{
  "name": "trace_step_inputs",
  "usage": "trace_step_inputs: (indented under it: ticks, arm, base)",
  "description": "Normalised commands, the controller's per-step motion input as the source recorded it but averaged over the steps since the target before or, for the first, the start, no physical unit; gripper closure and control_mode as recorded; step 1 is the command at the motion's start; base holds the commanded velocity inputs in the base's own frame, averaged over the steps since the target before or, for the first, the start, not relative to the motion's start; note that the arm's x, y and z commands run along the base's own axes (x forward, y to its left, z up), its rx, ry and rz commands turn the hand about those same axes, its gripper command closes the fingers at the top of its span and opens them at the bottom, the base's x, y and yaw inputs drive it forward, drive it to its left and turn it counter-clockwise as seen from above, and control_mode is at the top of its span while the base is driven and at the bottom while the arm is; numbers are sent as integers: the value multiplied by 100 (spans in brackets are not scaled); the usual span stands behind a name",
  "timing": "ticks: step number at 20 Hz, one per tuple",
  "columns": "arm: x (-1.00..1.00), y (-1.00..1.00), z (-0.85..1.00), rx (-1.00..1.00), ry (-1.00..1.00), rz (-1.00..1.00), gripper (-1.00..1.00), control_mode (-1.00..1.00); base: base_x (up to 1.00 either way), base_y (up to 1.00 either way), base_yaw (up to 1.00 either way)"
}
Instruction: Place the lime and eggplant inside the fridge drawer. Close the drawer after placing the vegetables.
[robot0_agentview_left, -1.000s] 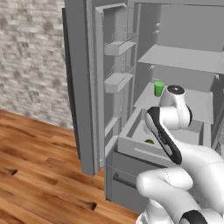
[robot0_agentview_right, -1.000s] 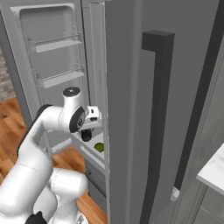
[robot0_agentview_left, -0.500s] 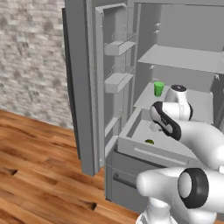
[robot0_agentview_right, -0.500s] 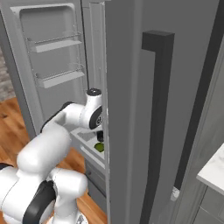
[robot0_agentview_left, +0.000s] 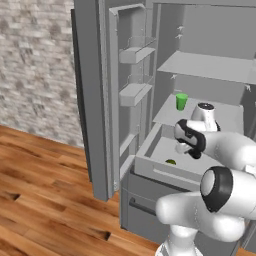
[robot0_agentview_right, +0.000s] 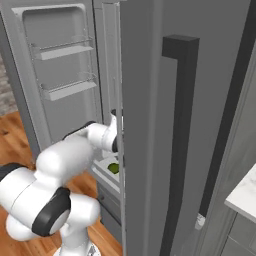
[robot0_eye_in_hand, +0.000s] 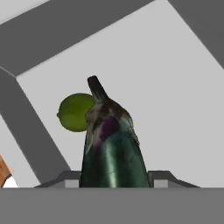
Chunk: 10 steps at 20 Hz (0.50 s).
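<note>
The glossy dark eggplant (robot0_eye_in_hand: 111, 148) sticks out stem-first from my gripper (robot0_eye_in_hand: 113, 179), which is shut on it. Just beyond its stem lies the round green lime (robot0_eye_in_hand: 74, 113) on the pale floor of the fridge drawer (robot0_eye_in_hand: 166, 87). From the left base view the drawer (robot0_agentview_left: 160, 172) stands pulled out, the lime (robot0_agentview_left: 171, 161) rests inside near its front, and my gripper (robot0_agentview_left: 191, 151) hangs over the drawer's middle. In the right base view the lime (robot0_agentview_right: 114, 168) shows in the drawer beside the door edge, where my hand is hidden.
A bright green cup (robot0_agentview_left: 181, 101) stands on the shelf above the drawer. The left fridge door (robot0_agentview_left: 100, 100) is swung open with shelves (robot0_agentview_left: 136, 92) on its inside. The big grey right door (robot0_agentview_right: 170, 125) blocks the right view. A darker drawer front with a bar handle (robot0_agentview_left: 142, 207) lies below.
My arm has stretched forward and the hand with the eggplant has gone a little lower over the open drawer. The lime has stayed put.
</note>
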Motion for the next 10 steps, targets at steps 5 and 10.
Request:
trace_step_inputs:
  ticks: [5,10]
  arm:
    - [16,-4,-48,0,8,1,100,-100]
    - [21,-7,-32,0,7,1,100,-100]
  base:
    - [0,0,0]
    - [0,0,0]
